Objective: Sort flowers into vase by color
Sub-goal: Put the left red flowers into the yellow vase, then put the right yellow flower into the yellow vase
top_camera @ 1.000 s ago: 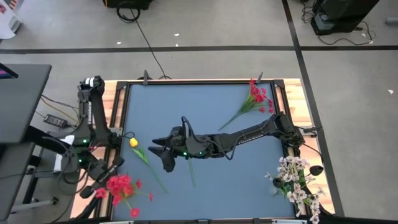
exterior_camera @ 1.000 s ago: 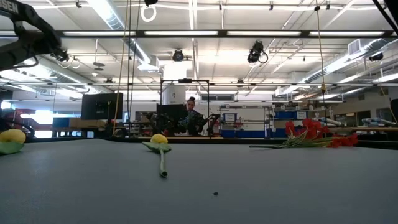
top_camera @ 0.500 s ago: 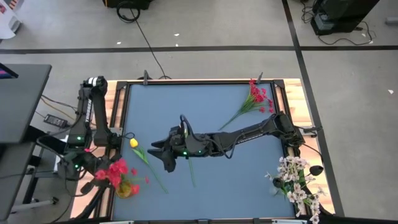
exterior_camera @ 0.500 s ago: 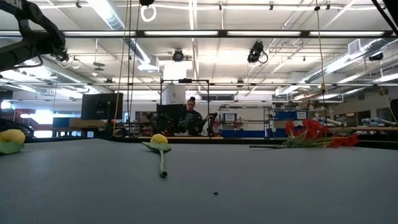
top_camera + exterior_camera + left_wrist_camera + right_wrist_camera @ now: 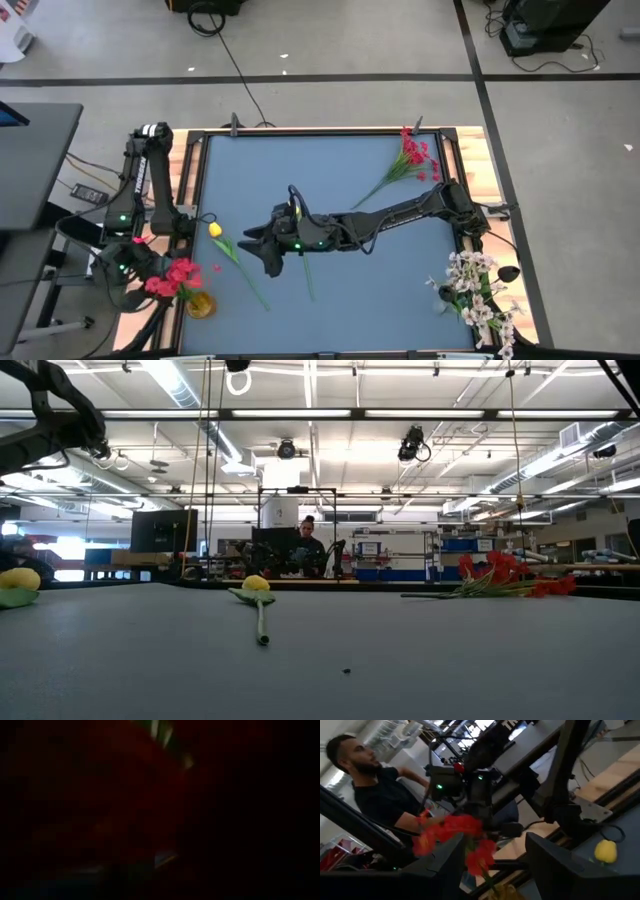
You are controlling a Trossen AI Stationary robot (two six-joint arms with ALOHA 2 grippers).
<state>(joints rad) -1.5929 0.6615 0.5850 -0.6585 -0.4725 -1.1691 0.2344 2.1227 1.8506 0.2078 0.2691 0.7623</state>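
The left arm is folding back over the table's near-left corner with its gripper (image 5: 150,283) low beside the edge, while the right arm is stretching flat across the table toward the left, its gripper (image 5: 258,243) standing with fingers (image 5: 560,870) spread apart.

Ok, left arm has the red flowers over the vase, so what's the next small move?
Probably lower the left gripper a little: its red clustered artificial flowers sit just beside the small amber vase, stalk apparently reaching into its mouth. The right gripper waits open mid-table.
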